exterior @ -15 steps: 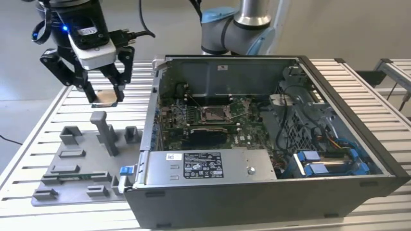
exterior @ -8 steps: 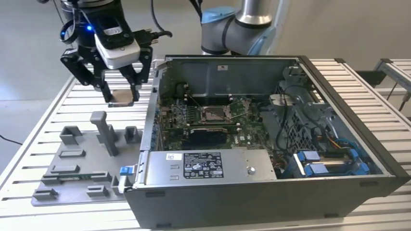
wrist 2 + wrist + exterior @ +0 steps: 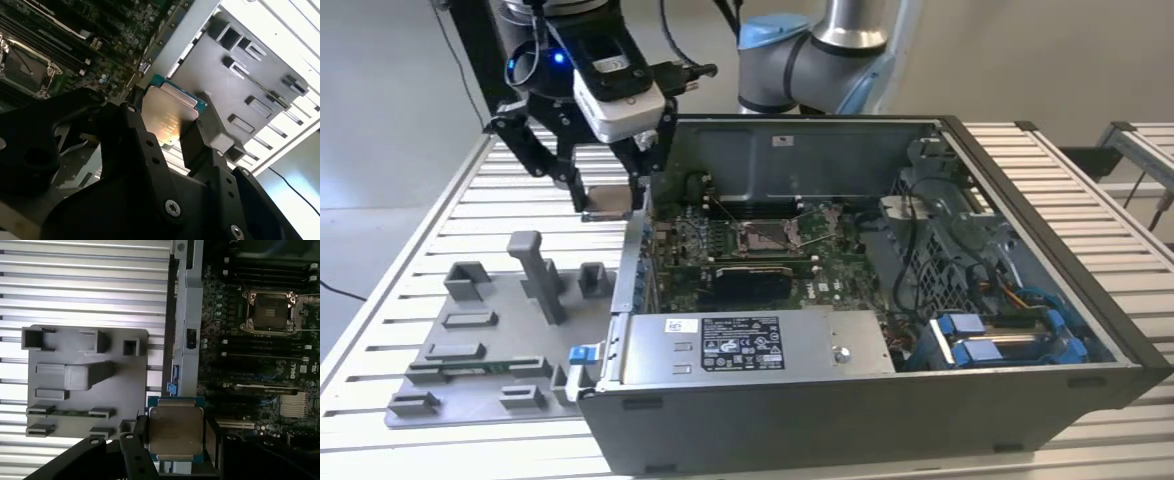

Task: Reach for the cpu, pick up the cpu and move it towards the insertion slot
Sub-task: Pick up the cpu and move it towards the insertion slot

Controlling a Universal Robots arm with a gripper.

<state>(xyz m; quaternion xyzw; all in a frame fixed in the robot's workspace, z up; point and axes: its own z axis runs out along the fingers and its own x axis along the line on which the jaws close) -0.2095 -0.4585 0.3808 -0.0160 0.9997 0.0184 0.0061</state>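
Observation:
My gripper is shut on the cpu, a thin square chip with a silvery top, held in the air just outside the computer case's wall on the exterior view's left. Both wrist views show the cpu clamped between the black fingers. The insertion slot is a silver-framed square socket with a dark centre on the green board inside the open case, to the exterior view's right of the gripper. The slot appears in both wrist views too.
The grey tray with upright fixture blocks lies on the slatted table, below the gripper in the exterior view. The case wall stands between gripper and board. Cables, a black heatsink area and blue drive brackets crowd the case's right side.

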